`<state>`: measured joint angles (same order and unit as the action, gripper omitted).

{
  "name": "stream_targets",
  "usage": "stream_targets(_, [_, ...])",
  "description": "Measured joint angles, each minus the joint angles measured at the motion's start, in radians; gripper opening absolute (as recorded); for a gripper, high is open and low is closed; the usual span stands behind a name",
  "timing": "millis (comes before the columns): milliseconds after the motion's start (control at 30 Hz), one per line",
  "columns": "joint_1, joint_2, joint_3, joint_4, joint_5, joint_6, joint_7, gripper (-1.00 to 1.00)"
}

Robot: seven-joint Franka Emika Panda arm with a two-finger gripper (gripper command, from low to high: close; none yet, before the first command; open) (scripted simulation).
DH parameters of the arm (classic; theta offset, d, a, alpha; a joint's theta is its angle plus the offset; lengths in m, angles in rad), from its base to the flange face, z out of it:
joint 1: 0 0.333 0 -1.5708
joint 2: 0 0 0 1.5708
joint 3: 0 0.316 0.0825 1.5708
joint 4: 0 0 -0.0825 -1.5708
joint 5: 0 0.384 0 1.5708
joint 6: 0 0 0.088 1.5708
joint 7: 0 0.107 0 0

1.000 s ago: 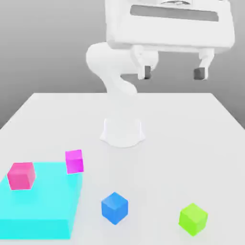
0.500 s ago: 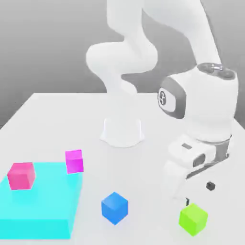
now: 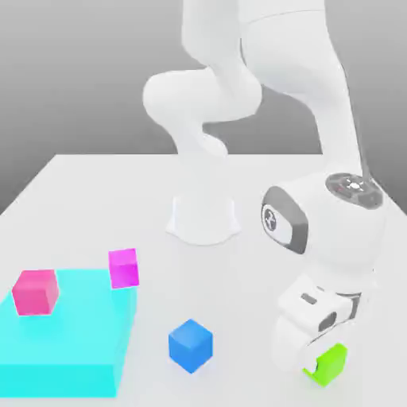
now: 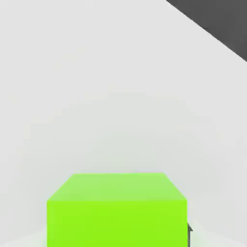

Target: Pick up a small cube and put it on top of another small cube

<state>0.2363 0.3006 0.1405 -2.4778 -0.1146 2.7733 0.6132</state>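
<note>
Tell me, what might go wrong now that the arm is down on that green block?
The pincer is shut on the green cube, but much of the cube is hidden behind the hand, so an off-centre grip could let it slip on lifting. The blue cube offers a small top; a slightly misplaced drop might topple off.

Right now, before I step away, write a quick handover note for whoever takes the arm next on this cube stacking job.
Claw: down at the table, shut on the green cube.
Green cube: still on the table, at the exterior view's right front.
Blue cube: free on the table, toward the exterior view's left of the green one.
Done: approach and grasp.
Left: lift the green cube, carry it over the blue cube, set it on top, release.
</note>
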Motion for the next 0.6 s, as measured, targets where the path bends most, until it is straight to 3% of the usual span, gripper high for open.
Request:
stream_targets(167, [-0.086, -0.180, -0.076, -0.104, 0.072, -0.072, 0.072, -1.00])
stream_targets(333, [-0.281, -0.337, -0.157, -0.229, 0.108, -0.103, 0.213, -1.00])
stream_targets(500, [-0.260, -0.205, -0.166, -0.240, 0.121, 0.040, 0.229, -1.00])
stream_targets(533, [-0.262, -0.174, -0.164, -0.239, 0.124, 0.070, 0.227, 1.00])
stream_targets(600, [-0.262, -0.174, -0.164, -0.239, 0.124, 0.070, 0.227, 1.00])
